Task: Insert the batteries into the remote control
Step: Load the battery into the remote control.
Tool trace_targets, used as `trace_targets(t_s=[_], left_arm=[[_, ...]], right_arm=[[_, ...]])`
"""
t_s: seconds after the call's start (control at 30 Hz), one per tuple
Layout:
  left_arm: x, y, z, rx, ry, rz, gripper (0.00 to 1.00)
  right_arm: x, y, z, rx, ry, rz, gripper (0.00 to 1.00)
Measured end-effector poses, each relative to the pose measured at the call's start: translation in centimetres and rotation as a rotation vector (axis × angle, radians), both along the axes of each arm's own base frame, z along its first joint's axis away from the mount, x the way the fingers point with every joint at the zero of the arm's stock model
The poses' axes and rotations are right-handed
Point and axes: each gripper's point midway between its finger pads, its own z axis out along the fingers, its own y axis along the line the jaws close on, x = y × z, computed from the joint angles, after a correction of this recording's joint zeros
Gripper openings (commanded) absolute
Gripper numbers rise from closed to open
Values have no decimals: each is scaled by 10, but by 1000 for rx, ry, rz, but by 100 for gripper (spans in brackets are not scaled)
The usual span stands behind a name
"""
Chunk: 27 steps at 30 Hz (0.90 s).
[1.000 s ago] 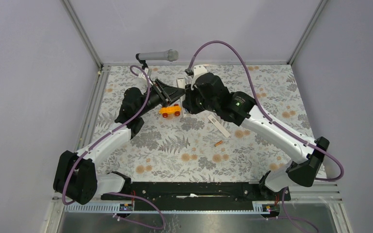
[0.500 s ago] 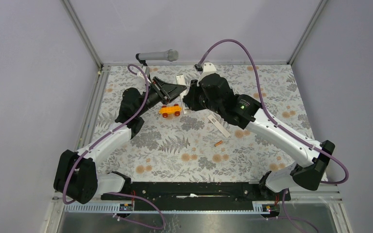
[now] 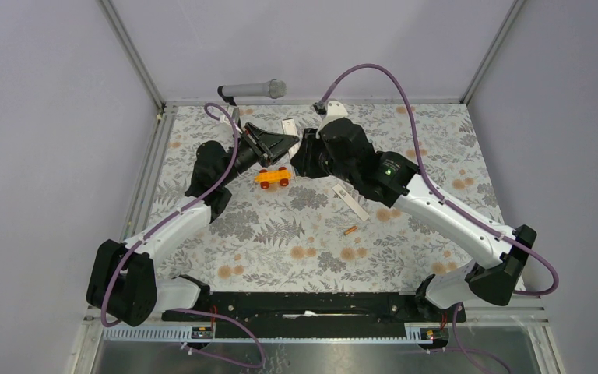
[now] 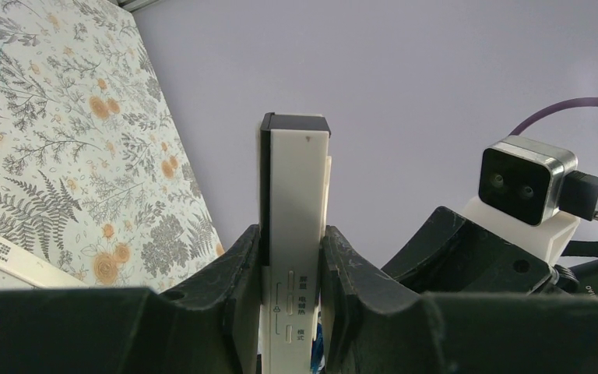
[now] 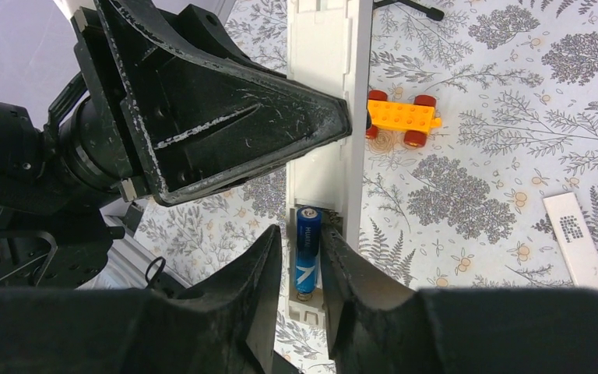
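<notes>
My left fingers [image 4: 226, 284] still clamp the remote [image 4: 294, 195]; my right fingers [image 5: 258, 284], barely shifted, are open around the blue battery [image 5: 307, 245] in its open back.

Toy car [image 3: 272, 178] and microphone [image 3: 253, 89] stand near the remote control [image 4: 294, 202].

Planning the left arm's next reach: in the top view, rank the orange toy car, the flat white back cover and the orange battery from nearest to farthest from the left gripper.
1. orange toy car, just on the near side of the left gripper.
2. white back cover, off to the right.
3. orange battery, right too, closer to the arm bases.
</notes>
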Motion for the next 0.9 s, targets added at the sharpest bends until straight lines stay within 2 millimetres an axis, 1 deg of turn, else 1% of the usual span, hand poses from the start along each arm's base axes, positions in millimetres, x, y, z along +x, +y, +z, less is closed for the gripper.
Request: trace_targets(t_s=[0.27,0.47,0.6,0.63,0.73,0.83,0.9], left_arm=[[0,0,1,-8,4,-1,0],[-1,0,5,-19,-8,-2,0],[-1,0,5,-19,-8,-3,0],[-1,0,5,-19,-8,-2,0],[-1,0,5,-17,-8,-1,0],[0,1,5,-17,-9,0,0],[0,1,6,-18,-13,0,0]], right_arm=[[-2,3,5,14,1,19,40],[-4,5,14,31,-6,31,41],[-4,5,12,24,0,30,41],[-4,5,11,19,3,30,42],[-3,6,10,15,9,29,54],[-3,7,16,31,5,27,62],[-3,7,24,43,-4,26,65]])
